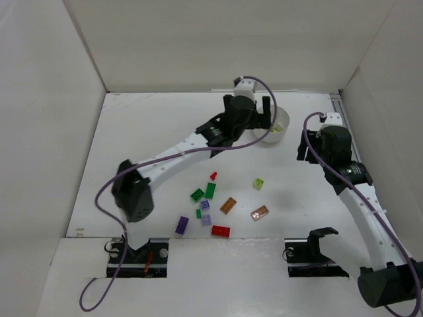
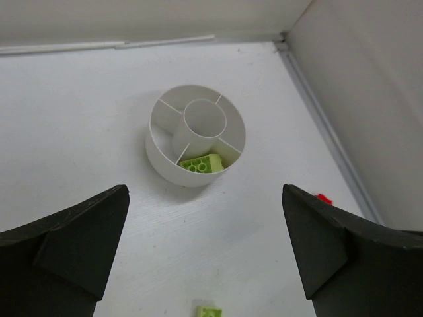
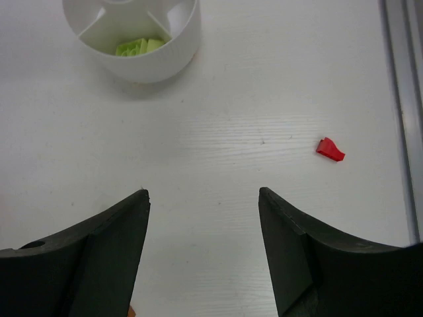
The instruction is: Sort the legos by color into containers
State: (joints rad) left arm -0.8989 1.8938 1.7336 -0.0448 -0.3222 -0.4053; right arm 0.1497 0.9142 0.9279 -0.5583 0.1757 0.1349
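Note:
The round white dish [image 1: 280, 123] stands at the back right; it also shows in the left wrist view [image 2: 195, 135] and the right wrist view [image 3: 135, 39]. A lime brick [image 2: 201, 163] lies in its near wedge. Several loose legos lie mid-table: green [image 1: 197, 195], lime [image 1: 258, 183], orange-brown [image 1: 229, 205], purple [image 1: 182, 224], red [image 1: 221, 230]. My left gripper [image 1: 264, 117] is open and empty just left of the dish, jaws wide [image 2: 205, 191]. My right gripper [image 1: 304, 149] is open and empty [image 3: 203, 193] to the dish's right.
A small red piece [image 3: 330, 149] lies near the metal rail [image 3: 400, 99] on the right. Another lime brick [image 2: 209, 310] lies on the table short of the dish. White walls enclose the table at the back and on both sides.

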